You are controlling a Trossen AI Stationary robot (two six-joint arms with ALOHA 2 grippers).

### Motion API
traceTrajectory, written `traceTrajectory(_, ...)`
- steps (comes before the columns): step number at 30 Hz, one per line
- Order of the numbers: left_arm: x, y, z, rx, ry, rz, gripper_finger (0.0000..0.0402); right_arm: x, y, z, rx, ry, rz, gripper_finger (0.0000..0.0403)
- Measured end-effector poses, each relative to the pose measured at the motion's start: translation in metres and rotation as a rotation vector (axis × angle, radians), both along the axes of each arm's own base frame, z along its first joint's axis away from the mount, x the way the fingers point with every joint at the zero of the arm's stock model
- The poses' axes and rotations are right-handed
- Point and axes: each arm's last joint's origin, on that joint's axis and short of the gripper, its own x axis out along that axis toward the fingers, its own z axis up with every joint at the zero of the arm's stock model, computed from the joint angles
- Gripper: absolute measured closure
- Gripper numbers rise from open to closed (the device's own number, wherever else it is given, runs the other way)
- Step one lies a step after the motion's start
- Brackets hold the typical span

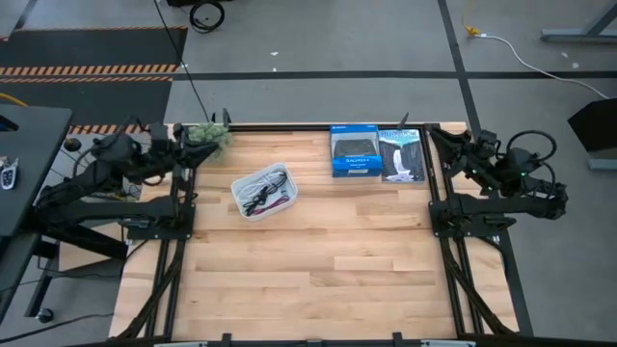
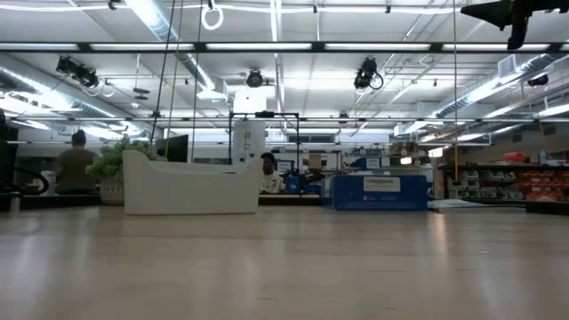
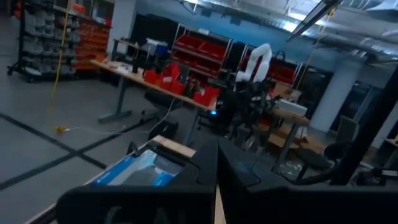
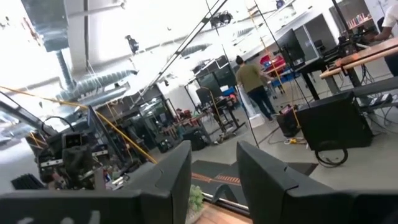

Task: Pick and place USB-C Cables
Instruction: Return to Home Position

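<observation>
The cables (image 1: 265, 190) lie tangled in a small white tray (image 1: 241, 201) on the table's far left part; black, white and dark red strands show, and I cannot make out a grey-blue one. In the low view the tray's wall (image 2: 191, 188) hides them. My left gripper (image 1: 179, 154) waits at the far left corner, its fingers (image 3: 216, 152) shut and holding nothing. My right gripper (image 1: 461, 151) waits at the far right corner, open (image 4: 214, 158), with nothing between its fingers. Both are well away from the tray.
A blue-and-black retail box and a thin, flat book lie side by side at the far edge, right of the tray; the box shows in the low view (image 2: 378, 191). A small green plant (image 1: 207, 135) stands at the far left corner beside my left gripper. People stand in the room beyond.
</observation>
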Motion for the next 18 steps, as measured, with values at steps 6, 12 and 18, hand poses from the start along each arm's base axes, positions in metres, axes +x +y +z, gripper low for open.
traceTrajectory(6, -0.011, -0.002, -0.005, 0.009, -0.007, -0.008, 0.0393, -0.014, 0.000, -0.004, 0.022, -0.034, 0.009, 0.0273)
traceTrajectory(12, -0.004, -0.001, -0.054, -0.094, -0.030, -0.019, 0.0393, -0.012, 0.000, -0.011, 0.039, 0.029, 0.013, 0.0283)
traceTrajectory(18, -0.004, 0.000, -0.102, -0.179, -0.132, -0.016, 0.0393, 0.004, 0.001, -0.034, 0.117, 0.054, 0.065, 0.0300)
